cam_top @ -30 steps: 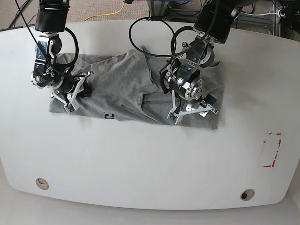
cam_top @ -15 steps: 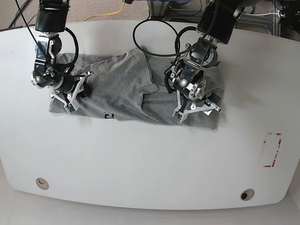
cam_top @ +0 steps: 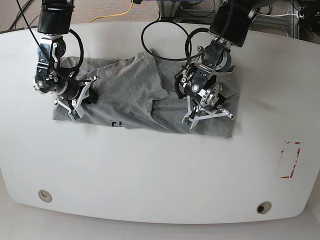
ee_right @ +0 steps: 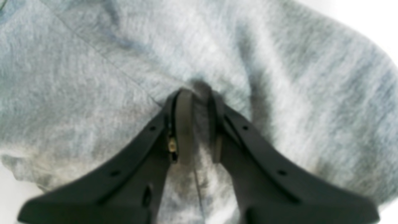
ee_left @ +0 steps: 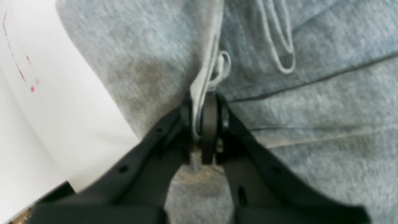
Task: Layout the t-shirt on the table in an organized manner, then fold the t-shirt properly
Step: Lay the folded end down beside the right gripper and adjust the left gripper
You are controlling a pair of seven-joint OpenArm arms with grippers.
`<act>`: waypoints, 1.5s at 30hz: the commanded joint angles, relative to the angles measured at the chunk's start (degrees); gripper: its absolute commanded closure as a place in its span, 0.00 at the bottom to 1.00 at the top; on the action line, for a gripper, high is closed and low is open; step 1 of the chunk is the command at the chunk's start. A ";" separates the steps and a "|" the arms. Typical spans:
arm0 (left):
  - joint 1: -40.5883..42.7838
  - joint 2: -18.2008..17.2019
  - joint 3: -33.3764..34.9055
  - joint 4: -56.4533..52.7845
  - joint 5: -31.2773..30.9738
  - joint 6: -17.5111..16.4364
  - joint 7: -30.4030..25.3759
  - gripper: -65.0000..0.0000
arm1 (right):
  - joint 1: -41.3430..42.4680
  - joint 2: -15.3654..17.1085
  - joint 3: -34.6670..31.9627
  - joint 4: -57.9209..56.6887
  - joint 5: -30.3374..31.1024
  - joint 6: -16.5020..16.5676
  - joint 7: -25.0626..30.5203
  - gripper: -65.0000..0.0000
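Left gripper (ee_left: 202, 124) is clamped on a raised fold of the shirt (cam_top: 135, 95), and the right gripper (ee_right: 199, 124) pinches a bunch of fabric too. Shirt's lying crumpled on the table (cam_top: 150, 175), up toward the far side, near the arms.

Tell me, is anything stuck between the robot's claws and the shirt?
No. The left gripper is shut right on a fold of the grey t-shirt, and the right gripper pinches the cloth too. Nothing else shows between them.
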 commanded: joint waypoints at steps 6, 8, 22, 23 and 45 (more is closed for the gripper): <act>-0.58 0.30 0.06 8.77 1.35 -0.71 -1.91 1.00 | -0.76 0.32 -0.01 -0.32 -2.19 -0.05 -4.36 0.85; -0.49 0.30 0.15 10.44 1.18 -0.71 -1.30 1.00 | -0.76 0.32 -0.01 -0.32 -2.19 -0.05 -4.36 0.85; -0.14 0.39 4.90 14.84 1.09 -9.15 3.63 1.00 | -0.67 0.32 -0.10 -0.32 -2.19 -0.05 -4.36 0.85; 0.03 0.39 5.33 15.36 1.09 -9.15 3.63 1.00 | -0.67 0.32 -0.10 -0.32 -2.19 -0.05 -4.36 0.85; 1.35 7.77 7.53 16.16 1.09 -9.15 3.54 1.00 | -0.67 0.23 -0.19 -0.40 -2.19 -0.05 -4.36 0.85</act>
